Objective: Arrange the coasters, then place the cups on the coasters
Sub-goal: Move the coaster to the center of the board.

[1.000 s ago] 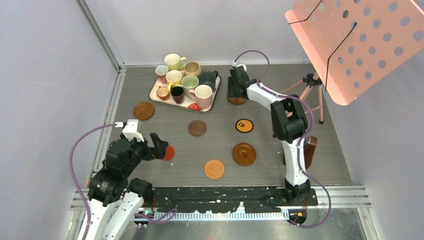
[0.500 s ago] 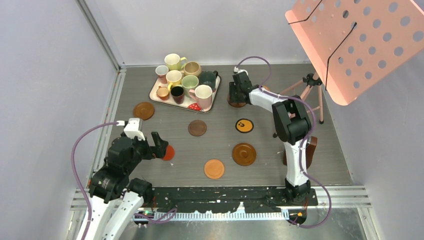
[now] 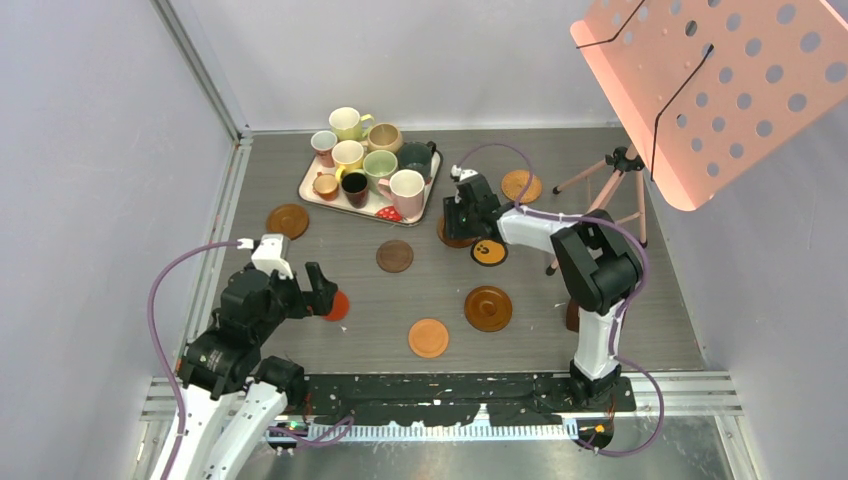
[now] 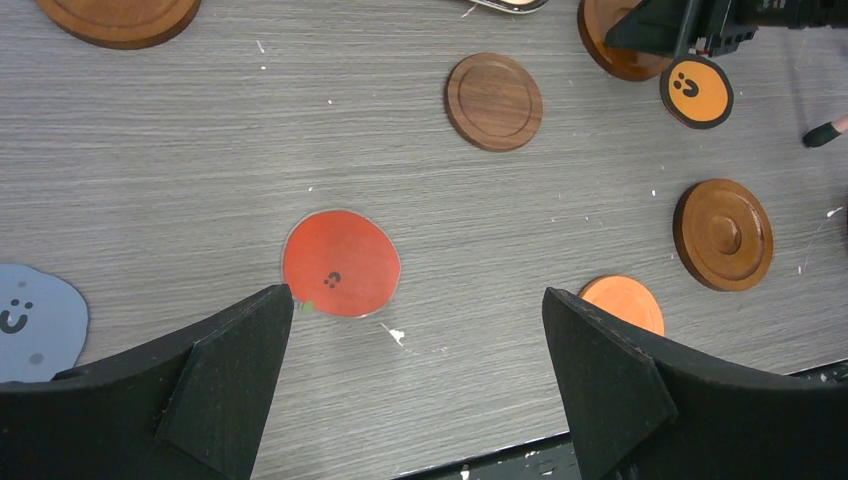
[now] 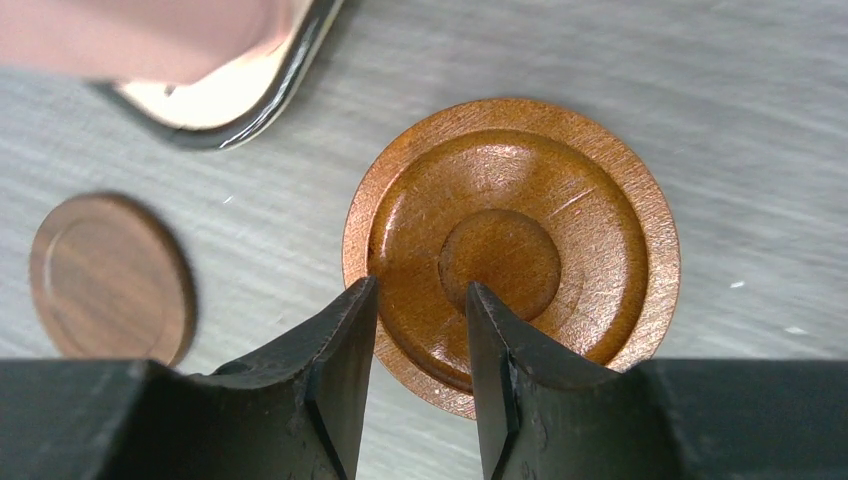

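My right gripper (image 3: 462, 215) (image 5: 420, 290) is partly closed at the near rim of a brown wooden coaster (image 3: 452, 238) (image 5: 560, 200), just right of the tray's front corner. My left gripper (image 3: 315, 292) (image 4: 416, 300) hangs wide open and empty above the table, with the red coaster (image 3: 339, 306) (image 4: 340, 263) just beyond its left finger. More coasters lie around: brown (image 3: 287, 221), dark brown (image 3: 394, 256), orange with a black rim (image 3: 488, 251), brown rimmed (image 3: 488, 308), orange (image 3: 428, 338), woven tan (image 3: 521, 185), blue-grey (image 4: 35, 320). Several cups (image 3: 380, 165) stand on the tray.
The white strawberry-printed tray (image 3: 306, 189) sits at the back left. A small tripod (image 3: 610, 172) stands at the back right under a pink perforated board (image 3: 720, 90). Walls close the left and back sides. A black rail (image 3: 450, 400) runs along the near edge.
My right gripper has moved from the back, beside the tray, toward the near left with the brown wooden coaster, uncovering the woven tan coaster. The left arm has barely shifted.
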Robot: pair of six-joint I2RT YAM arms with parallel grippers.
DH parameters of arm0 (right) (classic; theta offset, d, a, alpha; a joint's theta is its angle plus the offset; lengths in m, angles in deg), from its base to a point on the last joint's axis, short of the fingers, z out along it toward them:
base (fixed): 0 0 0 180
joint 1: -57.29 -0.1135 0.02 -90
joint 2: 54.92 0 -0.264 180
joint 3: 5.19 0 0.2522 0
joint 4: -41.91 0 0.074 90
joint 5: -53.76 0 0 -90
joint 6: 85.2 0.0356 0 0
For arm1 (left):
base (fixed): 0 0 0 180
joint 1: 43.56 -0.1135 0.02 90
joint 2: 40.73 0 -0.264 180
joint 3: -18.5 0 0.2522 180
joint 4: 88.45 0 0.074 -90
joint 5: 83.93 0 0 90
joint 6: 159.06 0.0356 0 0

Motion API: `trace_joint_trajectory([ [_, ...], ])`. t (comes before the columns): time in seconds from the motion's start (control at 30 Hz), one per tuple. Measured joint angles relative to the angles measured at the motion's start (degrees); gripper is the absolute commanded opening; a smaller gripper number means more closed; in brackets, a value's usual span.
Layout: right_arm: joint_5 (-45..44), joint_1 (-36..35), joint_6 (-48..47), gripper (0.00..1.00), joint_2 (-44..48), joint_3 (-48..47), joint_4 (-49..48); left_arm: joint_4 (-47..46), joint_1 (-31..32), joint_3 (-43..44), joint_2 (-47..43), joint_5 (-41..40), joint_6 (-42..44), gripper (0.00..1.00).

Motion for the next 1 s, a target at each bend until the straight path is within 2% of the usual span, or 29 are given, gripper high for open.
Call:
trace_joint_trajectory([
  [0.47,0.6,-7.8,3.4,0.44,6.2,10.7,-6.8,0.6,0.0,0.0,0.7,-1.0,-0.2,0.99],
  [0.8,0.6,-11.1,6.5,0.43,11.5,16.9,-6.7,0.9,0.0,0.0,0.8,-1.3,-1.0,0.99],
  [1.0,0.4,-15.6,7.8,0.43,14.0,19.3,-5.5,0.9,0.0,0.0,0.8,-1.3,-1.0,0.99],
])
